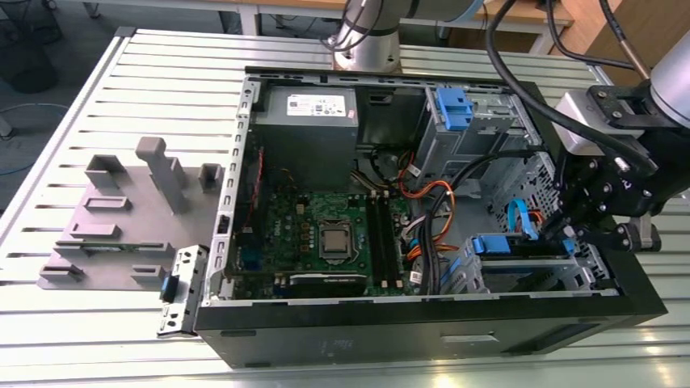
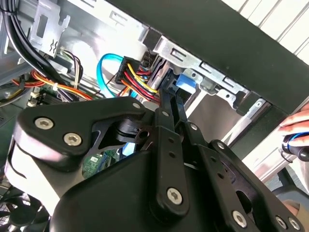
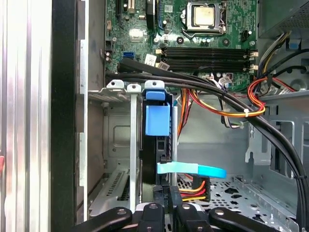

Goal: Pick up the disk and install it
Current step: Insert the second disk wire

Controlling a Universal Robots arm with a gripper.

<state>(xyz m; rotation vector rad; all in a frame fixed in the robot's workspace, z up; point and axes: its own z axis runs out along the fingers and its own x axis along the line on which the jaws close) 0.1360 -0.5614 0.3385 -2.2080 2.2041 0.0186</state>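
The disk [image 3: 155, 159] stands on edge in the drive cage [image 3: 116, 145] of the open computer case [image 1: 431, 335], its blue plastic bracket [image 3: 157, 118] showing at the slot's mouth in the first wrist view. In the exterior view the blue bracket sits at about 4 o'clock from the CPU socket [image 1: 332, 237], near the case's front corner. A light-blue flat cable [image 3: 193, 169] and a red-yellow-black power plug [image 3: 193, 186] meet the drive's rear end. The gripper [image 3: 164, 203] is right at that rear end, its black linkage just behind the drive; whether its fingers are clamped or parted I cannot tell. The motherboard [image 3: 193, 43] lies beyond, at 9 o'clock from the cage in that view.
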